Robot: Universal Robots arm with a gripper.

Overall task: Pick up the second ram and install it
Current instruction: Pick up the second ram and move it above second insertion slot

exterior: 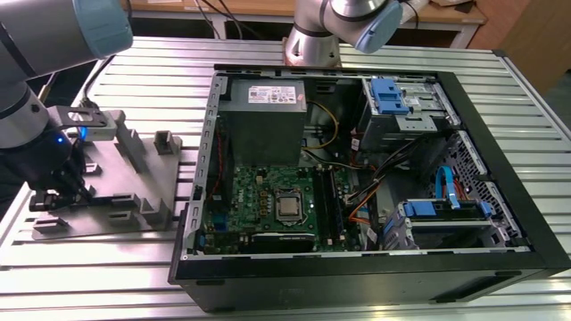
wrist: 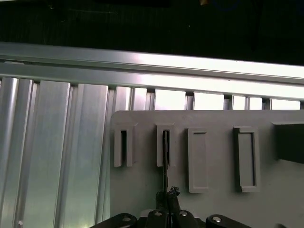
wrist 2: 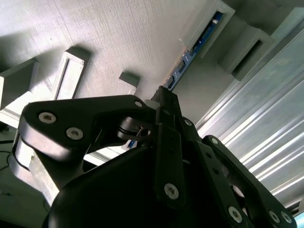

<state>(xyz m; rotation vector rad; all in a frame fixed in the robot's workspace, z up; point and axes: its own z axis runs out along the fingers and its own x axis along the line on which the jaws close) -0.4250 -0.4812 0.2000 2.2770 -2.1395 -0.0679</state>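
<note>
On the ribbed worktop (exterior: 160, 73), the fingers (wrist: 174, 198) look pinched on the slotted ram (wrist: 165, 156), a light, stiff, fragile strip best held by its edges.

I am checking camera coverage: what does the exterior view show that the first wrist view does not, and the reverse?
Exterior view: the open computer case with its motherboard. First wrist view: the second ram standing on edge in a slot of the grey fixture. Both: that fixture, the gripper over it, the ribbed metal table.
</note>
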